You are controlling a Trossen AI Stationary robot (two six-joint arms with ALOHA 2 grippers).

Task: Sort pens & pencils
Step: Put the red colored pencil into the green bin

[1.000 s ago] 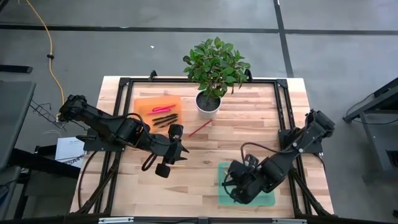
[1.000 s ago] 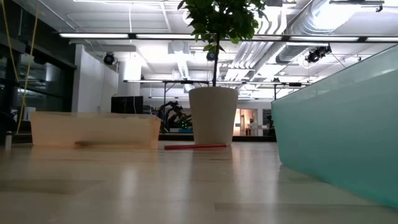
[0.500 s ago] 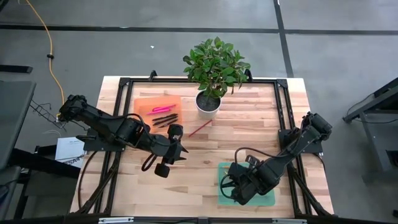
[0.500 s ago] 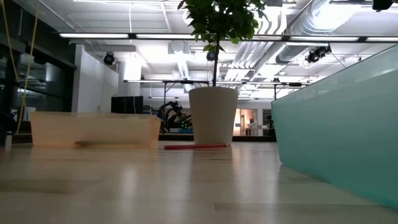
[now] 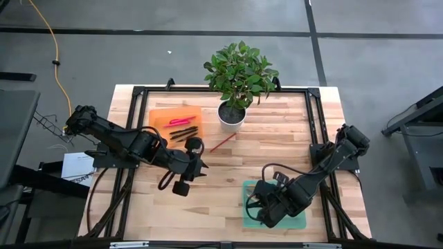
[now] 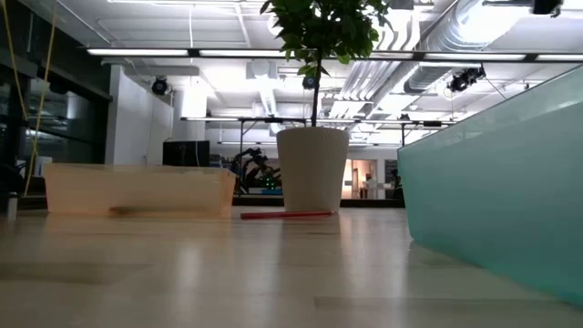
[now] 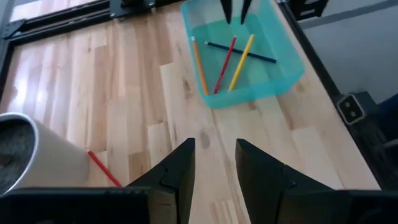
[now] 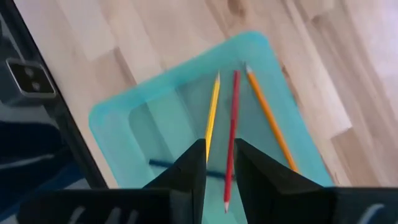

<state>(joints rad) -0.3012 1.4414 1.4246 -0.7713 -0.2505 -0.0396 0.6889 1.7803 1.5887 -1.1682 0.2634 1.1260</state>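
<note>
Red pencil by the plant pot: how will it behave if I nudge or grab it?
The red pencil looks thin and straight, so probably stiff and light. Lying flat on the smooth wooden table, it may roll when nudged. A claw pinching something so slim could slip.

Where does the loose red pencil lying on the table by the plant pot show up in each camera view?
High view: red pencil on the wood, just below the white plant pot.
Low view: lying flat at the pot's foot.
Left wrist view: only its end shows, beside the pot.
Right wrist view: not in it; a different red pencil lies in the teal bin.
Shared landmark: the white plant pot.
</note>
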